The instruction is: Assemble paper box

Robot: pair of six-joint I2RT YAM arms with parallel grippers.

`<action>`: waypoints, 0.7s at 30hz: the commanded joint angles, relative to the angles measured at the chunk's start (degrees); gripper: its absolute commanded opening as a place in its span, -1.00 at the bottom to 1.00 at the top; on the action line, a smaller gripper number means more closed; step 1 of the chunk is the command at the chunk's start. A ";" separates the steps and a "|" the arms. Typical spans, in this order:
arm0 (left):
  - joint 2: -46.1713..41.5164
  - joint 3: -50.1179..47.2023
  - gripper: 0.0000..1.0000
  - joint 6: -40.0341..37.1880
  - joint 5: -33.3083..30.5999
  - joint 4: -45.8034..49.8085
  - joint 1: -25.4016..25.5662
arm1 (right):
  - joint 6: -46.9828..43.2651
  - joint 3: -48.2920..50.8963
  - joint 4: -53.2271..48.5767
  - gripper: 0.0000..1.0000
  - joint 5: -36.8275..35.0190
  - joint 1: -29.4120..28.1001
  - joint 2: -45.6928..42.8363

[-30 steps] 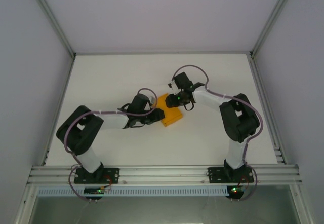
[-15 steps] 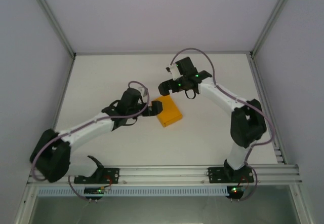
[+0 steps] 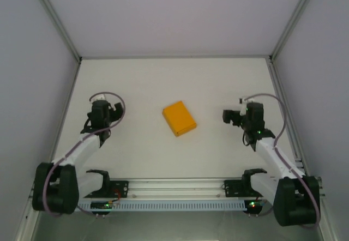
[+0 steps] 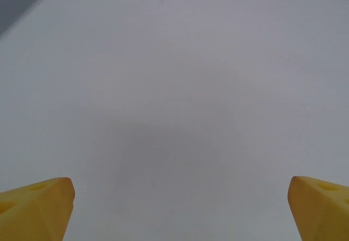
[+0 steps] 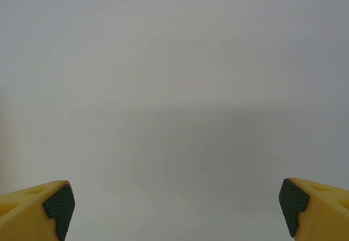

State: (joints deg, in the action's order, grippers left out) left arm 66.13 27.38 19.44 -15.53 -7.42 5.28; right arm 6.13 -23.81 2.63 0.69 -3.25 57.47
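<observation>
A small orange-yellow rectangular card box [image 3: 179,118] lies closed at the middle of the white table [image 3: 136,83], its long axis diagonal, far-left to near-right. The left gripper [image 4: 180,205] and right gripper [image 5: 177,208] flank it, well apart, both wide open and empty. The right seems slightly nearer.

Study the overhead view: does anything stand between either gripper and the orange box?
Nothing visible does. The paper box lies mid-table, with only bare table between it and the open left gripper on one side and the open right gripper on the other.
</observation>
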 commanded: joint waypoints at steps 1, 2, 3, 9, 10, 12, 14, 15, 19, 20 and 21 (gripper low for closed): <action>1.98 1.21 0.99 -2.94 4.61 -10.77 -5.25 | -2.64 6.36 21.60 0.99 -0.79 1.92 1.15; 2.12 0.07 0.99 -4.44 4.79 -13.81 -5.34 | -3.14 8.55 26.70 0.99 -1.86 2.25 2.68; 2.15 -1.99 0.99 -6.42 4.70 -18.40 -5.37 | -3.46 10.54 32.13 0.99 -2.44 2.69 4.90; 5.73 -8.88 0.99 -14.62 9.29 -34.19 -5.74 | -3.67 11.62 48.80 0.99 1.01 4.93 14.37; 7.34 -10.31 0.99 -15.23 8.64 -38.18 -5.72 | -3.91 11.32 51.52 0.98 0.63 5.00 16.83; 10.61 -12.38 0.99 -16.49 7.41 -46.87 -5.70 | -3.59 9.27 50.53 0.98 2.81 6.28 21.24; 12.23 -12.90 0.99 -17.06 9.63 -48.34 -6.24 | -4.38 9.21 56.04 0.99 6.31 6.76 27.33; 15.88 -13.92 0.99 -17.09 9.30 -53.79 -6.29 | -4.30 9.13 60.57 0.98 6.90 6.76 31.89; 19.68 -8.29 0.99 -16.72 9.80 -46.04 -6.54 | -4.27 3.79 49.51 0.99 5.87 8.09 30.34; 21.95 -7.28 0.99 -16.60 9.39 -47.19 -6.83 | -3.01 3.20 50.75 0.99 4.50 5.97 32.41; 23.40 -8.48 0.99 -17.73 8.93 -52.27 -6.35 | -3.70 2.24 47.16 0.99 3.06 4.84 31.50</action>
State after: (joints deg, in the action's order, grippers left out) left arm 88.95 16.32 3.42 -7.22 -54.06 -1.08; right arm 3.11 -17.76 52.47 5.78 3.73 89.54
